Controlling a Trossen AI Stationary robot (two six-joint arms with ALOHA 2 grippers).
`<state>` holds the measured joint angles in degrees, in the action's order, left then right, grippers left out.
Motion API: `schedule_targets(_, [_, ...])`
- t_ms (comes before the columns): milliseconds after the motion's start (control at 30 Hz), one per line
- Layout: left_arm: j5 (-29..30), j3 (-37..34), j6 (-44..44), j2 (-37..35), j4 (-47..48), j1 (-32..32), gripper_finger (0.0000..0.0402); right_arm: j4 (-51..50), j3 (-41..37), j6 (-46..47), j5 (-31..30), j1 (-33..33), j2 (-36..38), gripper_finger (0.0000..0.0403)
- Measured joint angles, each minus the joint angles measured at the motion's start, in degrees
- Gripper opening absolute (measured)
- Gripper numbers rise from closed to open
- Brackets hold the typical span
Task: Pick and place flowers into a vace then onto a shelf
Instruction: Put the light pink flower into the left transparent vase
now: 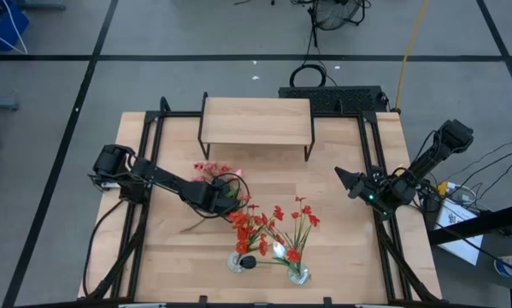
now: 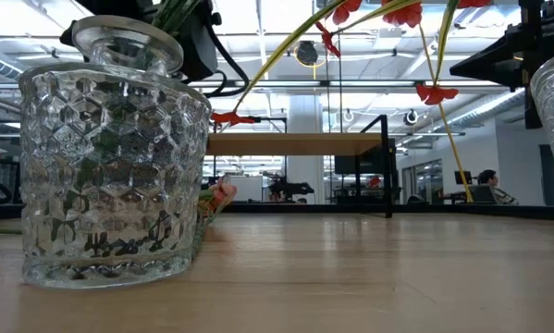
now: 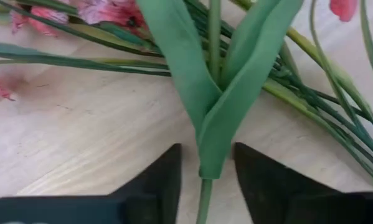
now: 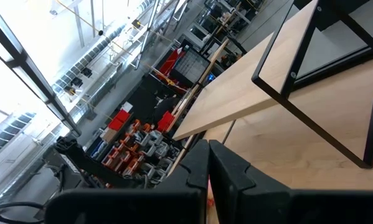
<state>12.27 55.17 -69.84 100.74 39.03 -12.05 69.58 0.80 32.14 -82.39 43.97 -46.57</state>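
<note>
A loose bunch of flowers (image 1: 214, 174), green stalks with pink and red blossoms, lies flat on the wooden table in front of the shelf (image 1: 256, 120). My left gripper (image 1: 219, 198) points down over the bunch and is open. In the left wrist view its fingers (image 3: 167, 183) stand on either side of one green stem (image 3: 204, 198), just below its forked leaf (image 3: 218, 112), with a narrow gap on each side. Two glass vases (image 1: 238, 262) (image 1: 298, 275) near the front edge hold red flowers. My right gripper (image 4: 208, 171) is shut and holds nothing, level at the right edge.
The near vase (image 2: 110, 176) fills the left of the low view, with red blossoms (image 2: 434, 92) arching overhead. The shelf (image 2: 295, 143) stands at the table's far middle on thin black legs. Bare wood lies between the vases and the right arm.
</note>
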Motion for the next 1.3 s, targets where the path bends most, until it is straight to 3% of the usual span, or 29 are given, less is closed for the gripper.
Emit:
schedule_targets(300, [-1.0,-0.3,-1.4,-0.6,0.2,0.0,0.0017,0.0,0.0,0.0,0.0,0.0,0.0,0.0004])
schedule_targets(567, [-0.3,-0.5,-3.6,-3.6,1.2,0.0,0.0031,0.0,0.0,0.0,0.0,0.0,0.0,0.0004])
schedule_targets(733, [0.7,-0.5,-6.0,-7.5,3.5,-0.6,0.0019,0.0,0.0,0.0,0.0,0.0,0.0,0.0004])
schedule_targets(900, [7.3,-0.4,-12.0,-13.5,3.7,-2.5,0.0009,0.0,0.0,0.0,0.0,0.0,0.0,0.0004])
schedule_targets(1033, [14.4,-0.4,-21.4,-18.8,5.1,-5.2,0.0025,0.0,0.0,0.0,0.0,0.0,0.0,0.0004])
schedule_targets(1167, [20.0,-0.4,-29.6,-22.2,6.6,-9.5,0.0031,0.0,0.0,0.0,0.0,0.0,0.0,0.0004])
schedule_targets(1300, [29.3,-0.3,-35.4,-23.5,8.8,-14.7,0.0022,0.0,0.0,0.0,0.0,0.0,0.0,0.0004])
